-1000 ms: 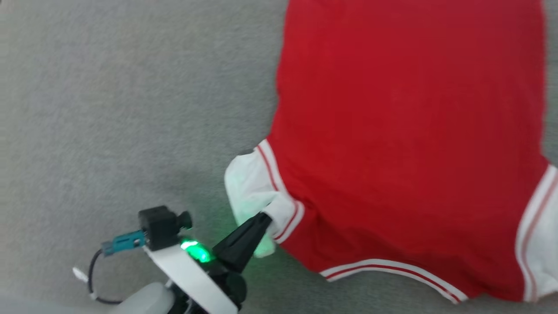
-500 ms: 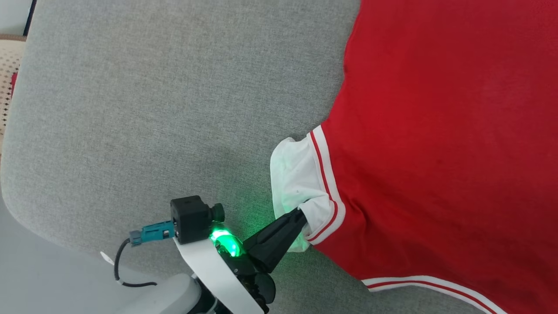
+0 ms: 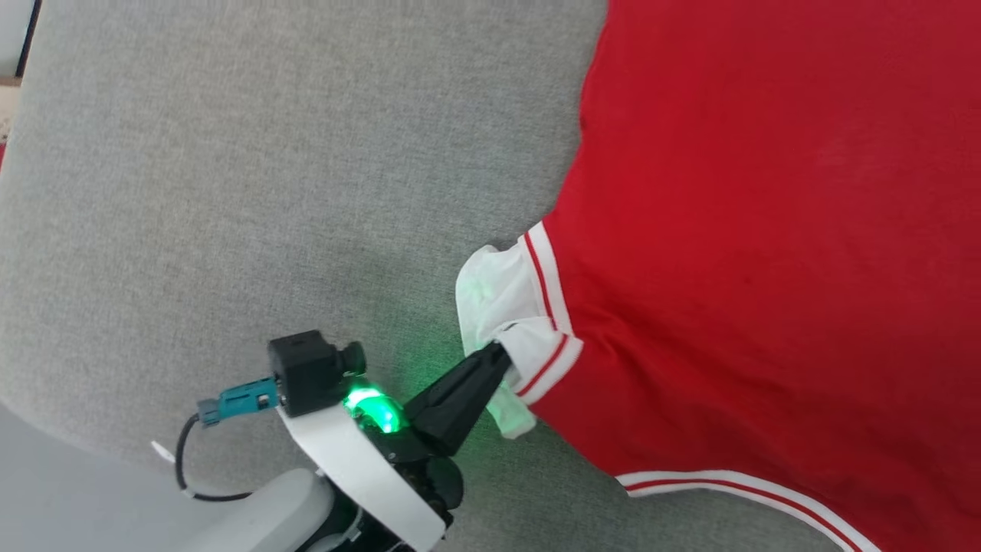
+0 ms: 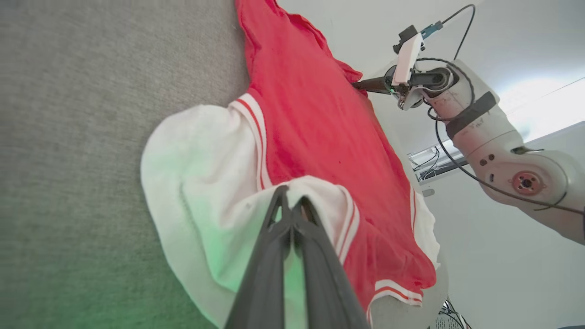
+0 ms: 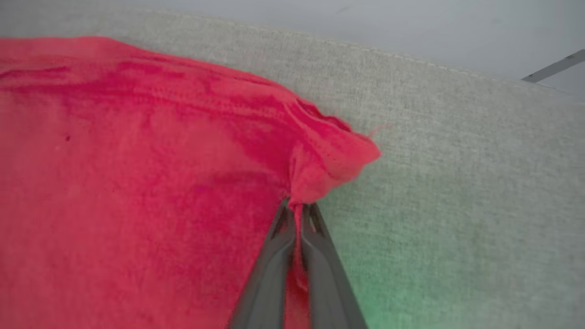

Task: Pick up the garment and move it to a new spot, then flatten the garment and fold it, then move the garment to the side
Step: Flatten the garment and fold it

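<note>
Two pinches hold the shirt (image 3: pixel 766 230). Our left gripper (image 3: pixel 498 354) is clamped on the white sleeve end (image 3: pixel 497 287) at the near left. Our right gripper (image 5: pixel 297 205) is closed on a bunched red corner at the shirt's far edge. The shirt lies spread on the grey cushion (image 3: pixel 230 192), to the right of the bare stretch.

To flatten it well, we judge that the two arms should draw apart slowly and evenly, low over the cushion. That should pull the rumpled sleeve and the puckered corner smooth without overstretching the soft jersey.

The head view cuts the shirt off at the top and right, so its full outline is hard to judge. We cannot tell how many layers each pinch holds, and the right one is perhaps a hem corner.
</note>
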